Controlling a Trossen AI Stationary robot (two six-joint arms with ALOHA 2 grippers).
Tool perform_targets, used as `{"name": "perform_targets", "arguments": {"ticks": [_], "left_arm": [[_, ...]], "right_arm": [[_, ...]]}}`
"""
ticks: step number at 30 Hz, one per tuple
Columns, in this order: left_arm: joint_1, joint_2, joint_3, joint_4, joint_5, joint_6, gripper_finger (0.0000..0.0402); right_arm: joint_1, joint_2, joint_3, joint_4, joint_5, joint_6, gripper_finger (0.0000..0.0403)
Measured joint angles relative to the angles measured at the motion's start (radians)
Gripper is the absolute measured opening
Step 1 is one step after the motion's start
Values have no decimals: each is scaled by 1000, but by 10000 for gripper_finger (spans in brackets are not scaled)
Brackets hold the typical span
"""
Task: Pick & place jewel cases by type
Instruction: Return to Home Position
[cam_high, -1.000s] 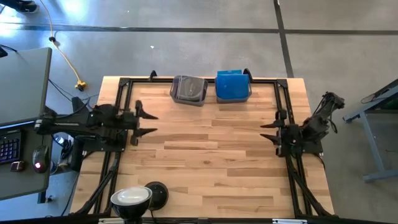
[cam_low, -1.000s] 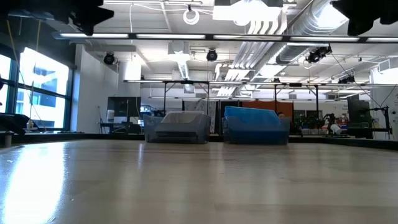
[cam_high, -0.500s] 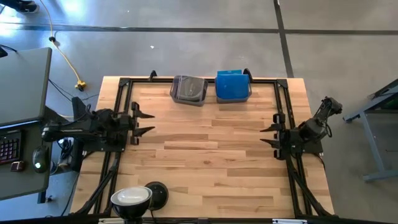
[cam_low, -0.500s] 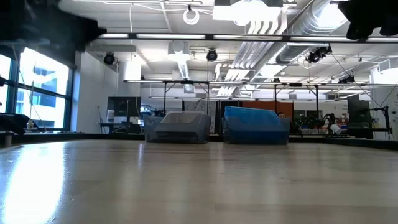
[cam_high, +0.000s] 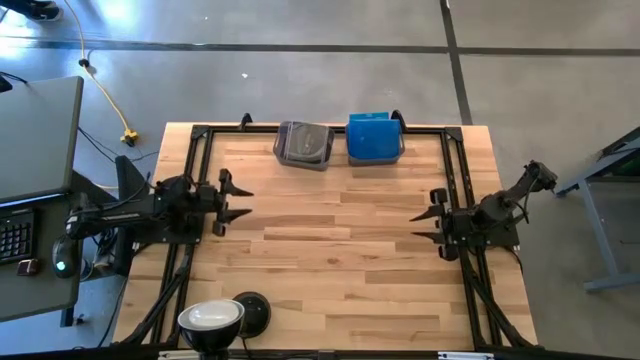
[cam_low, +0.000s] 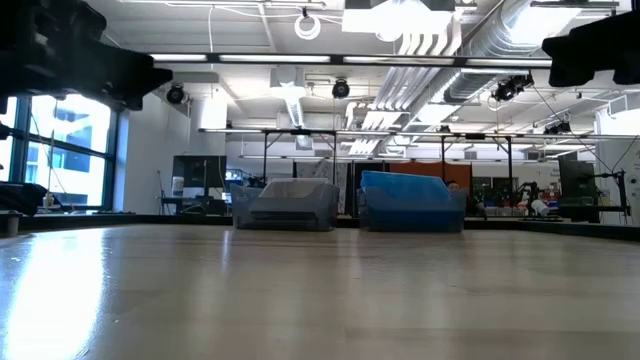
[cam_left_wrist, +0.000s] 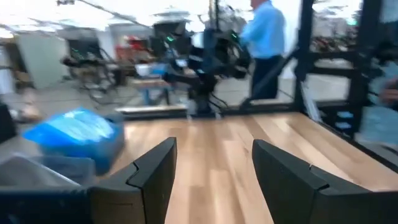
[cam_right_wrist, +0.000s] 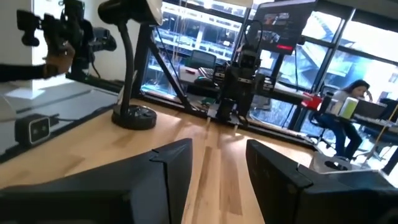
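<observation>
Both arms are settling back at the table's sides, left gripper and right gripper empty with fingers apart, while the dark cases and blue cases sit in separate bins at the far edge, so sorting looks finished.

Wooden table: light planks are running left to right. Two bins are sitting side by side at its far edge, just apart: the left bin and the right bin. At the near edge you are seeing a lamp with a white head, standing on a round black base.

Off the table's left side a grey desk is carrying a keyboard and a mouse. A yellow cable is trailing across the concrete floor.

In the room beyond, a person in a light-blue shirt is standing. Another person is sitting near the windows.
</observation>
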Motion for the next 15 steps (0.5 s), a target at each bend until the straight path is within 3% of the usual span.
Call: {"name": "perform_targets", "arguments": {"ticks": [4, 15], "left_arm": [[0, 1, -1, -54, 48, -11, 206], [0, 1, -2, -84, 44, 7, 206]], "right_arm": [[0, 0, 1, -1, -2, 52, 145], [0, 0, 1, 0, -3, 63, 146]]}}
